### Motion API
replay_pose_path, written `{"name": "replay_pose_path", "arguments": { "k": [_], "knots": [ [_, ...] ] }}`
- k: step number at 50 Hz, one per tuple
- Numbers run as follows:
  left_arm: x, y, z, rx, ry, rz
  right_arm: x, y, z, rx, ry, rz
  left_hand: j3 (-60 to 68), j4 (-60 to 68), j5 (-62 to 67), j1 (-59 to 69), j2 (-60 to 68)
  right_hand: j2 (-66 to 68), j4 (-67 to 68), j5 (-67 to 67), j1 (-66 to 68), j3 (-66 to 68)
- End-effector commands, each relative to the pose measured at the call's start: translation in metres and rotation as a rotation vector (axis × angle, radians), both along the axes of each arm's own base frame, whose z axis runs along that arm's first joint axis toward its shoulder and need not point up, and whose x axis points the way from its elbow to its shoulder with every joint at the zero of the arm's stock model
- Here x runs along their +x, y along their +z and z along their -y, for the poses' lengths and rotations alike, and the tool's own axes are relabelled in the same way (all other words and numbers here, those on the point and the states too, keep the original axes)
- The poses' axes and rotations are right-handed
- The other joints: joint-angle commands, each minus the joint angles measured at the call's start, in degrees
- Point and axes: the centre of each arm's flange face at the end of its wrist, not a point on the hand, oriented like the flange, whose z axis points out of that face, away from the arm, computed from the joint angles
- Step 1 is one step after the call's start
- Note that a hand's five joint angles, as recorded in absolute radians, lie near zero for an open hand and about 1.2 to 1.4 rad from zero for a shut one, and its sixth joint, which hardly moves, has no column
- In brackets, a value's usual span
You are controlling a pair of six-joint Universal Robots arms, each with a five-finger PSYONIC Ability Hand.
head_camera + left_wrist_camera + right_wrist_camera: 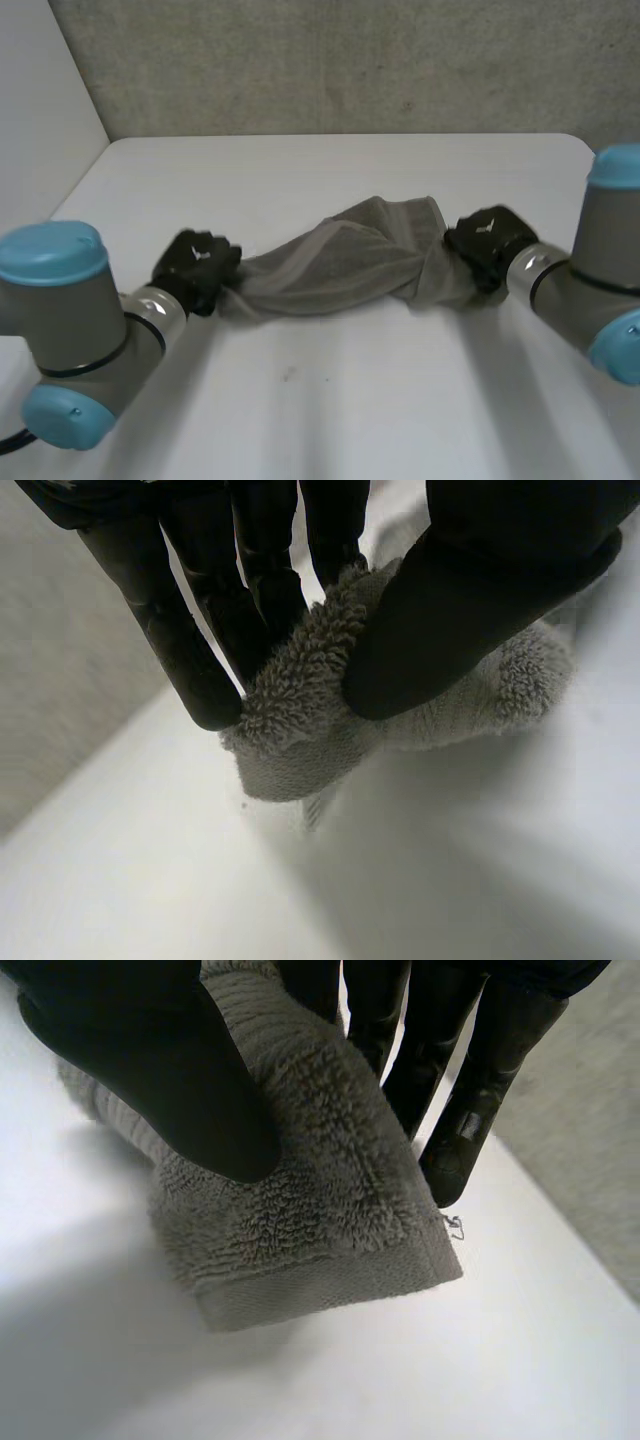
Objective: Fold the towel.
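Looking at a grey terry-cloth towel point(340, 265), bunched into a twisted rope across the middle of the flat white table point(300, 400). Pinched at the end nearer the table's left side by the black left hand point(195, 268), thumb clamping a fluffy wad against straight fingers. Same deal toward the table's right side: hemmed corner nipped between thumb and fingers of the black right hand point(487, 245). Probably soft, light and floppy, zero stiffness, with a grippy pile that's unlikely to slip. Best grabbed at hemmed corners rather than mid-cloth wads, otherwise no clean edges once flat on the table.
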Motion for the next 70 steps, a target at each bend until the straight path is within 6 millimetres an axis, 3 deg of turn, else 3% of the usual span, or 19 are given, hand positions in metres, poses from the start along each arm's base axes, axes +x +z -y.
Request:
{"name": "replay_pose_path", "arguments": {
  "k": [1,2,7,10,17,21,26,29,31,35,36,37,38,40,45,51,56,64,70],
  "knots": [
    [0.007,0.084,-0.018,-0.197,0.01,-0.148,-0.012,0.073,-0.003,-0.059,-0.032,0.031,11.1,10.8,12.0,13.4,10.8,12.8,11.4,14.9,27.9,12.0],
    [0.007,0.084,-0.018,-0.198,0.01,-0.149,-0.012,0.073,-0.003,-0.06,-0.032,0.031,11.1,10.8,12.0,13.4,10.8,12.8,11.4,14.9,27.9,12.0],
    [0.018,0.144,-0.033,-0.318,0.027,-0.329,-0.02,0.139,-0.003,-0.213,-0.064,0.128,11.1,10.8,12.0,13.4,10.8,12.8,11.4,14.9,27.9,12.0],
    [0.021,0.154,-0.034,-0.34,0.036,-0.367,-0.024,0.168,0.001,-0.298,-0.081,0.175,11.1,10.8,12.0,13.4,10.8,12.8,11.4,14.9,27.9,12.0],
    [0.038,0.179,-0.023,-0.375,0.09,-0.482,-0.023,0.2,0.012,-0.398,-0.082,0.254,11.1,10.8,12.0,13.4,10.8,12.8,11.4,14.9,27.9,12.0],
    [0.036,0.172,-0.02,-0.342,0.092,-0.495,-0.016,0.185,0.031,-0.388,-0.063,0.26,11.1,10.8,12.0,13.4,10.8,12.8,11.4,14.9,27.9,12.0],
    [0.028,0.139,-0.007,-0.237,0.106,-0.458,0.002,0.121,0.075,-0.316,-0.055,0.229,11.1,10.8,12.0,13.4,10.8,12.8,11.4,14.9,27.9,12.0],
    [0.025,0.115,0.002,-0.169,0.118,-0.428,0.01,0.102,0.086,-0.3,-0.05,0.223,11.1,10.8,12.0,13.4,10.8,12.8,11.4,14.9,27.9,12.0],
    [0.022,0.087,0.013,-0.095,0.14,-0.393,0.02,0.07,0.107,-0.293,-0.061,0.206,11.1,10.8,12.0,13.4,10.8,12.8,11.4,14.9,27.9,12.0],
    [0.019,0.066,0.02,-0.037,0.15,-0.365,0.022,0.044,0.131,-0.337,-0.109,0.201,11.1,10.8,12.0,13.4,10.8,7.2,5.8,9.2,22.3,6.3],
    [0.018,0.059,0.022,-0.021,0.153,-0.358,0.023,0.036,0.138,-0.358,-0.132,0.196,11.1,10.8,12.0,13.4,10.8,-34.1,-35.5,-32.1,-19.0,-35.0],
    [0.018,0.059,0.022,-0.02,0.153,-0.358,0.023,0.036,0.138,-0.358,-0.132,0.196,11.1,10.8,12.0,13.4,10.8,-34.5,-36.0,-32.5,-19.5,-35.4],
    [0.018,0.054,0.024,-0.008,0.157,-0.353,0.023,0.03,0.141,-0.359,-0.146,0.185,11.1,10.8,12.0,13.4,10.8,-57.2,-58.6,-55.1,-42.1,-58.0],
    [0.018,0.05,0.025,0.0,0.159,-0.349,0.022,0.03,0.14,-0.357,-0.162,0.173,11.1,10.8,12.0,13.4,10.8,-57.2,-58.6,-55.1,-42.1,-58.0],
    [0.019,0.049,0.025,0.004,0.169,-0.345,0.011,0.056,0.107,-0.332,-0.174,0.167,11.1,10.8,12.0,13.4,10.8,-57.2,-58.6,-55.1,-42.1,-58.0],
    [0.021,0.053,0.024,-0.01,0.185,-0.347,-0.001,0.063,0.069,-0.272,-0.162,0.149,11.1,10.8,12.0,13.4,10.8,-57.2,-58.6,-55.1,-42.1,-58.0],
    [0.021,0.052,0.023,-0.008,0.193,-0.344,-0.013,0.048,0.029,-0.144,-0.15,0.11,11.1,10.8,12.0,13.4,10.8,-57.2,-58.6,-55.1,-42.1,-58.0],
    [0.022,0.051,0.023,-0.008,0.198,-0.343,-0.025,-0.017,-0.04,0.2,-0.088,0.036,11.1,10.8,12.0,13.4,10.8,-43.0,-44.4,-40.9,-27.9,-43.8],
    [0.022,0.05,0.023,-0.007,0.199,-0.342,-0.025,-0.036,-0.051,0.215,-0.074,0.096,11.1,10.8,12.0,13.4,10.8,-33.0,-34.4,-31.0,-18.0,-33.9]
  ]
}}
